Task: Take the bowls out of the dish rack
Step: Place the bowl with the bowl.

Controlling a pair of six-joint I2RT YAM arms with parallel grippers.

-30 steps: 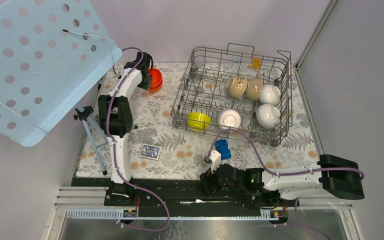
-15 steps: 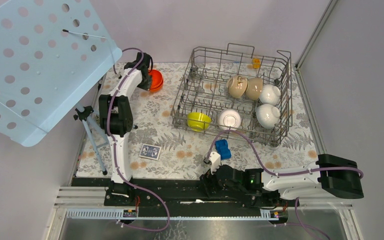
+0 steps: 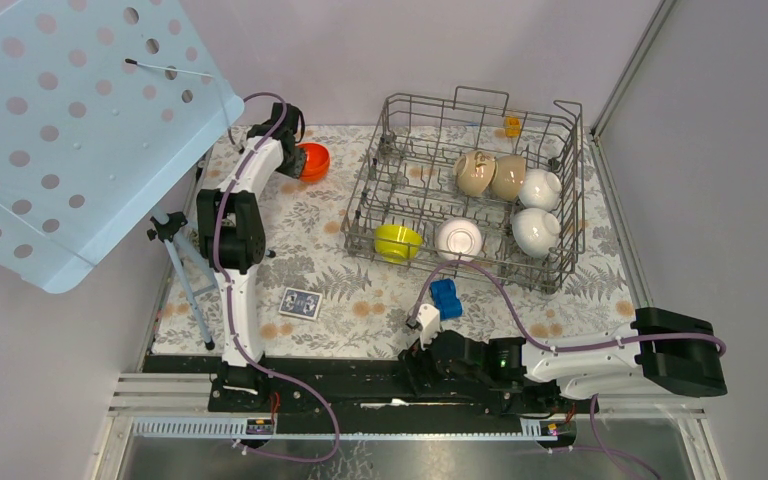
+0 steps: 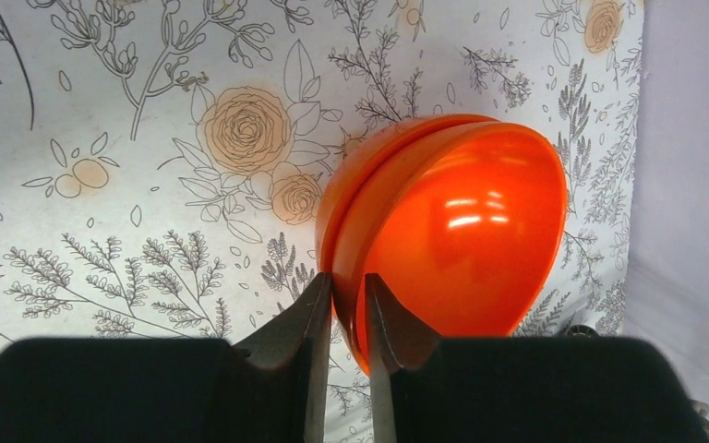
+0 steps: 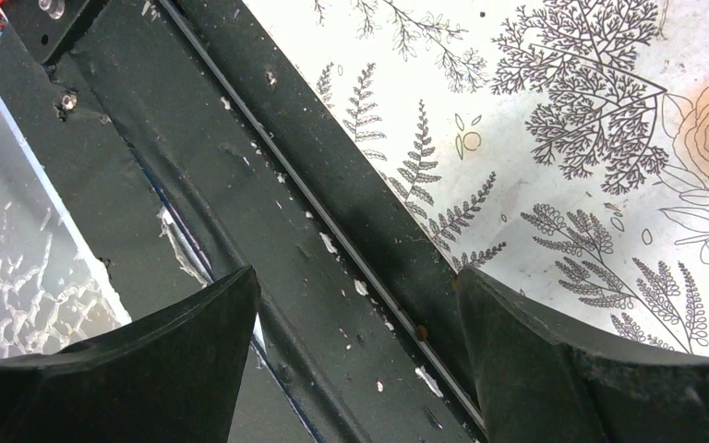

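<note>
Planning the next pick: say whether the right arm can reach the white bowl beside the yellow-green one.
Probably yes: the right gripper is open, the white bowl sits uncovered by the dish rack's near wall; only the blue toy car lies between.

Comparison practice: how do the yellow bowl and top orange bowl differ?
The yellow bowl sits alone in the dish rack; the top orange bowl lies nested in another orange bowl on the tablecloth. The left gripper straddles its rim; none nears the yellow. Both are round and glossy.
</note>
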